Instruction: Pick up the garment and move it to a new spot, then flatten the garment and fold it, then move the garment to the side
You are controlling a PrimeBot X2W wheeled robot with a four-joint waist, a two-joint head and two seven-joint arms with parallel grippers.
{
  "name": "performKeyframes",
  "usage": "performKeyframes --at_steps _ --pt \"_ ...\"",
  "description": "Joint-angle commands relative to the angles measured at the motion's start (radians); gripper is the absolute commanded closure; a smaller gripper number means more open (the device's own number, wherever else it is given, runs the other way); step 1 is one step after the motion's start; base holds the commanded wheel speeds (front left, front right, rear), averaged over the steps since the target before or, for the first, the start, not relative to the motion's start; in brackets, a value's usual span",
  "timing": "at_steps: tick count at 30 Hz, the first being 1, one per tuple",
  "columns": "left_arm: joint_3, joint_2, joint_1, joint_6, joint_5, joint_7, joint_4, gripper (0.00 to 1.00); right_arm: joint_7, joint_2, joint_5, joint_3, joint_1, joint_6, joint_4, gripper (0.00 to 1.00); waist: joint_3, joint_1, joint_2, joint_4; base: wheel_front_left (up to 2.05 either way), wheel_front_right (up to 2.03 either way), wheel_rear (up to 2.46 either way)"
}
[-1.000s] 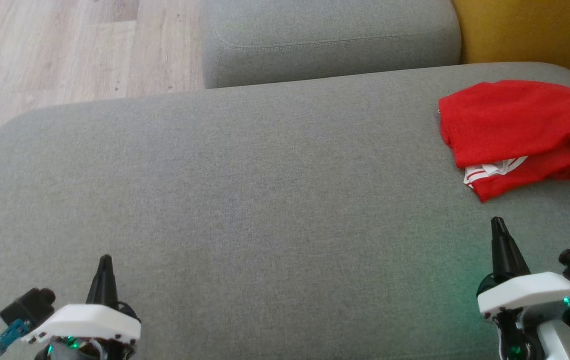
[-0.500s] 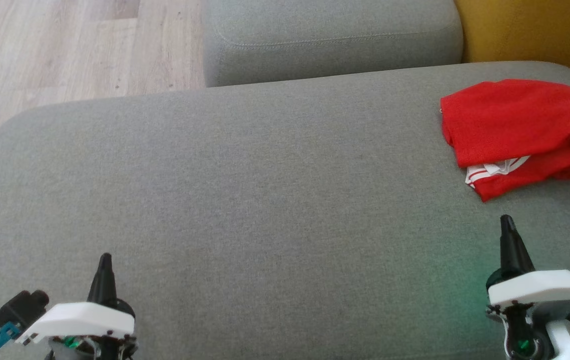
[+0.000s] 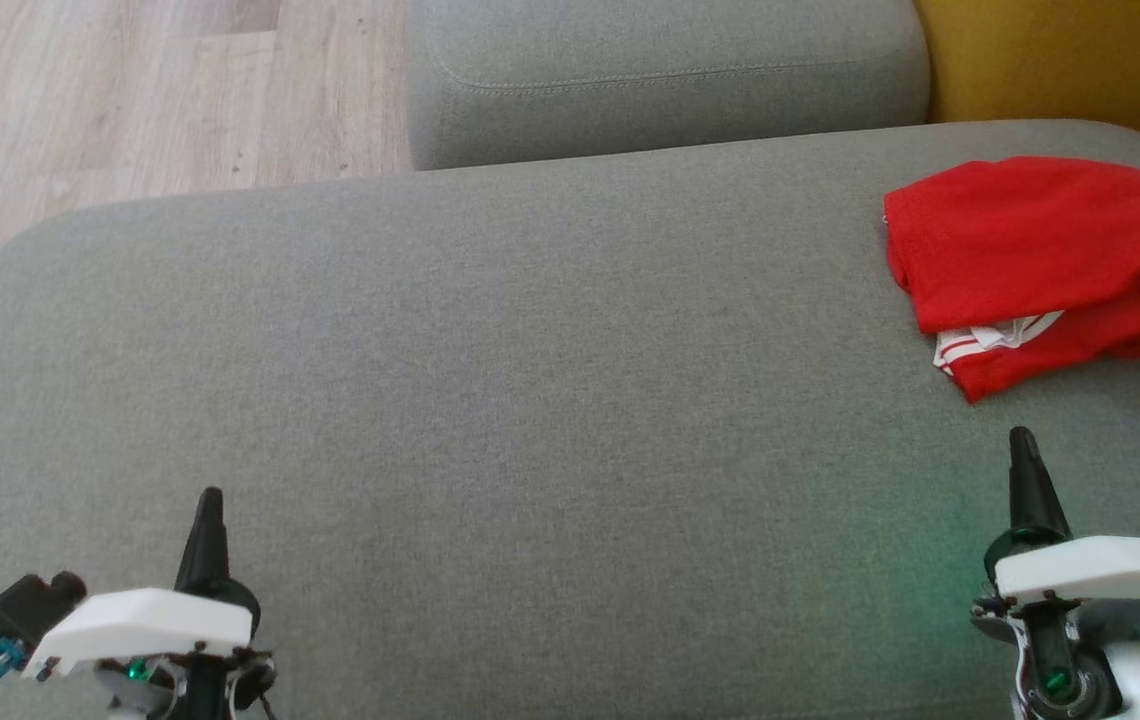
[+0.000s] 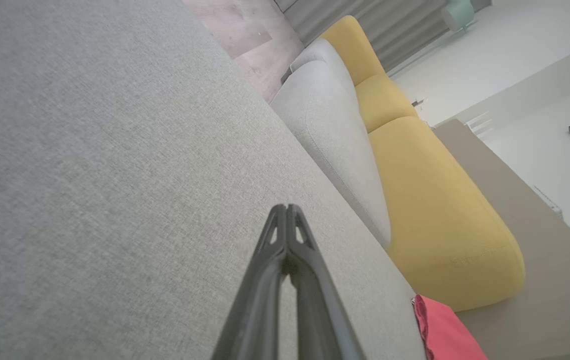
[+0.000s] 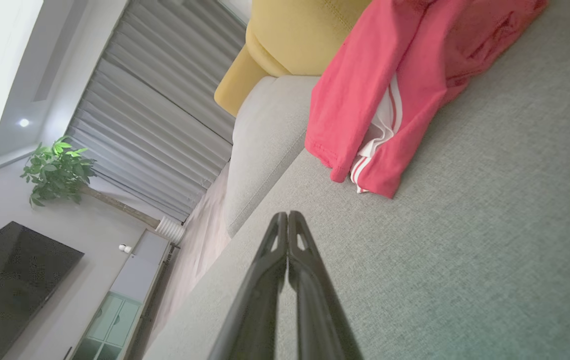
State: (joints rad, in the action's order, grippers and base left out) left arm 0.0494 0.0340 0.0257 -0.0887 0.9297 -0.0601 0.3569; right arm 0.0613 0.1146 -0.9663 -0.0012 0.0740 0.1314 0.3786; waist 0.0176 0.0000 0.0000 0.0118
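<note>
The garment [image 3: 1040, 250] is red with white striped trim, folded into a compact bundle at the far right of the grey sofa cushion [image 3: 530, 380]. It also appears in the right wrist view as the garment [image 5: 390, 85], and a red corner of it [image 4: 440, 332] shows in the left wrist view. My left gripper [image 3: 211, 497] sits shut and empty at the lower left, far from the cloth. My right gripper [image 3: 1020, 438] is shut and empty at the lower right, a short way in front of the garment, not touching it. Both wrist views show fingertips pressed together [image 4: 286, 207] [image 5: 287, 215].
A second grey cushion [image 3: 660, 70] lies beyond the main one, with a yellow seat [image 3: 1070, 60] at the far right. Wooden floor [image 3: 130, 100] lies past the cushion's left and far edge. A television [image 5: 10, 280], a plant [image 5: 55, 170] and curtains [image 5: 150, 115] stand in the room.
The left gripper has shifted slightly away from the lower edge of the head view, the right one drifting right. The garment lies as before.
</note>
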Motion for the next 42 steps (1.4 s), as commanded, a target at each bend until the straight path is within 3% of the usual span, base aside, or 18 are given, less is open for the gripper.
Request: performKeyframes --at_steps 1,42 --pt "0.029 0.013 0.054 -0.006 0.031 0.008 -0.039 1.00 -0.009 0.003 -0.030 0.002 0.044 0.000 -0.042 1.00 -0.001 0.0000 0.0000 0.000 0.00 0.00 0.00" --pt "0.054 0.015 0.074 -0.032 0.491 0.126 -0.090 1.00 -0.127 -0.045 -0.465 -0.080 0.037 -0.001 -0.107 1.00 -0.015 0.0000 0.0000 -0.008 0.00 0.00 0.00"
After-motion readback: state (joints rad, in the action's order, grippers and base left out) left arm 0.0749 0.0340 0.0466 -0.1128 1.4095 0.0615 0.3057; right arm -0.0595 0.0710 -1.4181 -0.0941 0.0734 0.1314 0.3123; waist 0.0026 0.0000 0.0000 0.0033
